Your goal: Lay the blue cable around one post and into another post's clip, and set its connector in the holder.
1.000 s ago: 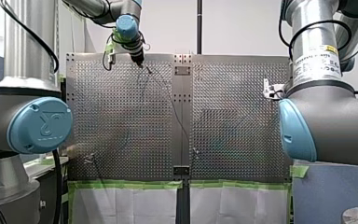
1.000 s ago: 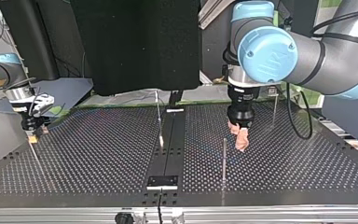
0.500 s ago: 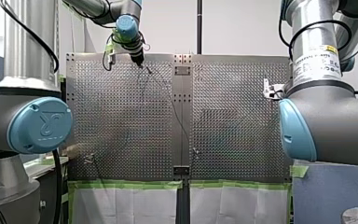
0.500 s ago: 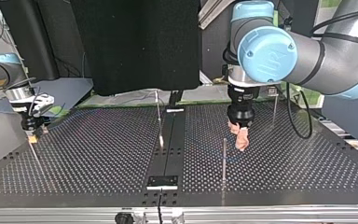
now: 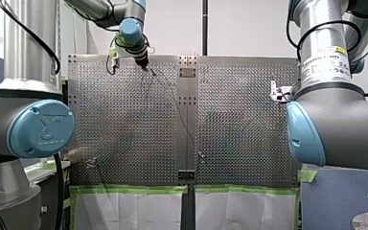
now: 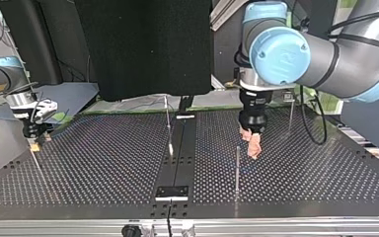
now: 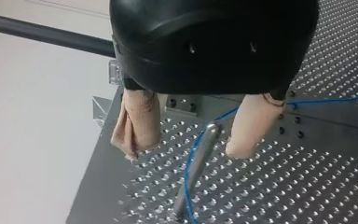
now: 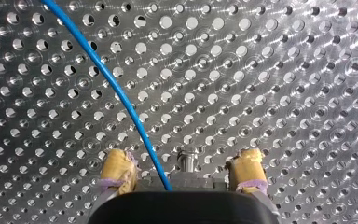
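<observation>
Starting at the front view's left: my left arm stretches to the far end of the perforated table point(image 5: 124, 120), and my left gripper point(image 7: 183, 153) hangs low over the plate there. From behind it's only a dark tip. Its own wrist camera tells far more: two beige pads point(image 7: 137, 122) spread well apart, gripping nothing, with a slim metal post point(image 7: 199, 158) standing in the gap and touching neither pad. The blue cable point(image 7: 185, 184) runs right alongside that post, then sweeps off past one pad across the holes. The top view, facing the arms, puts this gripper at its right, pads down just beside the upright post, but the cable is too faint to follow there.

On to the middle: in the front view the cable is just a thin dark line, slanting from the left gripper to the centre strip point(image 5: 188, 91) and on toward the near edge. The top view adds a small black plate point(image 6: 172, 191) on that strip, close to its camera, and a second post point(image 6: 168, 126) farther back.

Over at the right: my right gripper point(image 8: 182, 157) is mostly hidden beside its own arm in the front view. The wrist camera fills it in: yellow pads point(image 8: 117, 169) wide apart, nothing pinched, a small metal stud point(image 8: 186, 163) between them. The cable comes out from under the gripper body just beside one pad and curves away over the table.
</observation>
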Motion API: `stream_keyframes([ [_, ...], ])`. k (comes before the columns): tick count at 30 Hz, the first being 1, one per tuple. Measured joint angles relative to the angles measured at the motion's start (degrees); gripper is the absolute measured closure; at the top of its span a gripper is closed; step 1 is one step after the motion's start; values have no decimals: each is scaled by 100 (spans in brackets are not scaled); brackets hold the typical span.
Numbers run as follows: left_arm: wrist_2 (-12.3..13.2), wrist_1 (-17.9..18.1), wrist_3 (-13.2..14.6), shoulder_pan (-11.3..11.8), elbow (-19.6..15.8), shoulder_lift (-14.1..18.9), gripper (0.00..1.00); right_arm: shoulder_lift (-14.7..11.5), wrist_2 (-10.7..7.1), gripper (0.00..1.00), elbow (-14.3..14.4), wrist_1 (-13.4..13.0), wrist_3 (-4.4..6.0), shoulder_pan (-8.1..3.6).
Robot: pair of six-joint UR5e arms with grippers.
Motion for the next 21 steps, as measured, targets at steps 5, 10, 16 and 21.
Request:
stream_keyframes([
  [5, 47, 226, -5, -50, -223, 2, 0, 0, 0, 0, 0, 3, -7, 5],
  [10, 13, 485, -107, -127, -483, 15, 0, 0, 0, 0, 1, 3, -9, 12],
  [16, -74, 787, -286, -221, -784, 17, 0, 1, 24, 0, -1, -3, -15, 13],
  [21, -93, 1063, -355, -263, -1062, 16, 0, 1, 42, 0, -2, 1, -16, 16],
])
